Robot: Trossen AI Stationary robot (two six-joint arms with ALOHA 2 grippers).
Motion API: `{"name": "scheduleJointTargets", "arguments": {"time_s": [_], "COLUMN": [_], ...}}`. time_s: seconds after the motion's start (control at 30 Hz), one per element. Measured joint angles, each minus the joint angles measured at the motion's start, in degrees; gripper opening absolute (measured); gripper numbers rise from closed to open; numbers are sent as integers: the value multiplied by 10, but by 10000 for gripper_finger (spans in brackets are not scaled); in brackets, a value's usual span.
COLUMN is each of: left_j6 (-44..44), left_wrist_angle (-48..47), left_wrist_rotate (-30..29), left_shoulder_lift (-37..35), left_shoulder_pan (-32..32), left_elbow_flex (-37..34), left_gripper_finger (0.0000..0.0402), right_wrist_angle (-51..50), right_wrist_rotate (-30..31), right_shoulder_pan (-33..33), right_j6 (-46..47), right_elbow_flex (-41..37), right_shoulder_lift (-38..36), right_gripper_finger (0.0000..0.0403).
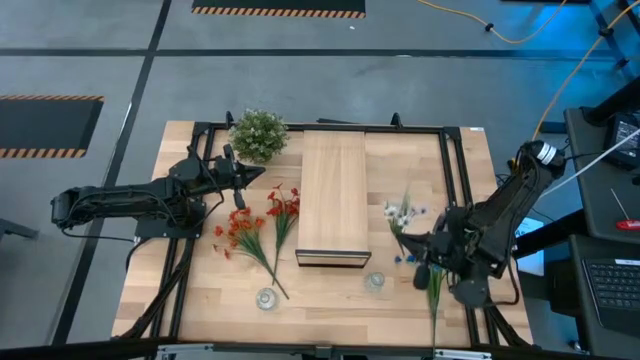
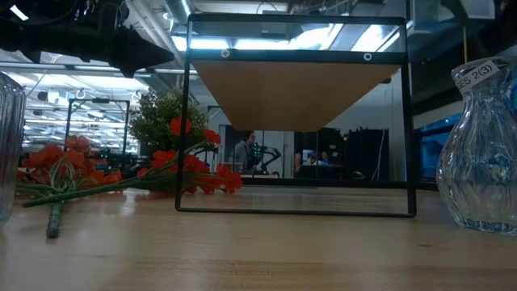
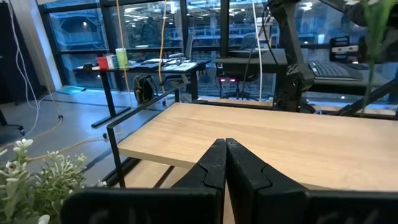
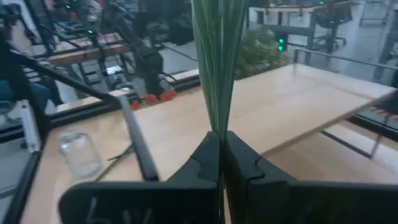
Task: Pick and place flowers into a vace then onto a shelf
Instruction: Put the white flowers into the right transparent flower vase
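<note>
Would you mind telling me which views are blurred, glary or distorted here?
Right wrist view: the green stems clamped in the right gripper are smeared, as is the room behind. Low view: bright ceiling lights glare above the shelf, and the near glass vase looks soft. High view: evenly lit, sharp.

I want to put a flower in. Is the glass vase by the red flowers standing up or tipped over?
Standing up. From above, the vase shows its round open mouth, empty, beside the red flowers' stems.

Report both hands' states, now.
Left hand: closed, holding nothing, raised beside the shelf.
Right hand: closed on green flower stems.
</note>
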Motion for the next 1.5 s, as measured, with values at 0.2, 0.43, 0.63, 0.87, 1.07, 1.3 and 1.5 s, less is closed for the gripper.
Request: {"name": "scheduleJointTargets", "arguments": {"time_s": [0.2,0.43,0.63,0.87,1.07,1.3,1.5], "left_j6": [-15,-57,-63,-64,-75,-75,-89], "left_wrist_angle": [0,0,0,0,0,-2,-4], "left_wrist_rotate": [1,2,2,2,2,2,18], "left_shoulder_lift": [0,0,0,0,0,0,0], "left_shoulder_pan": [0,0,0,0,0,0,0], "left_elbow_flex": [0,0,0,0,0,0,0], "left_gripper_finger": [4,4,4,4,4,4,4], "right_wrist_angle": [104,269,463,642,690,698,700], "right_wrist_rotate": [-93,-167,-246,-287,-309,-330,-299], "right_shoulder_pan": [0,0,-5,-16,-46,-49,-49], "right_j6": [-116,-337,-487,-574,-560,-561,-570], "right_elbow_flex": [0,-2,-60,-132,-152,-118,-71], "right_shoulder_lift": [3,2,2,2,10,59,130], "right_gripper_finger": [2,2,2,2,2,2,2]}}
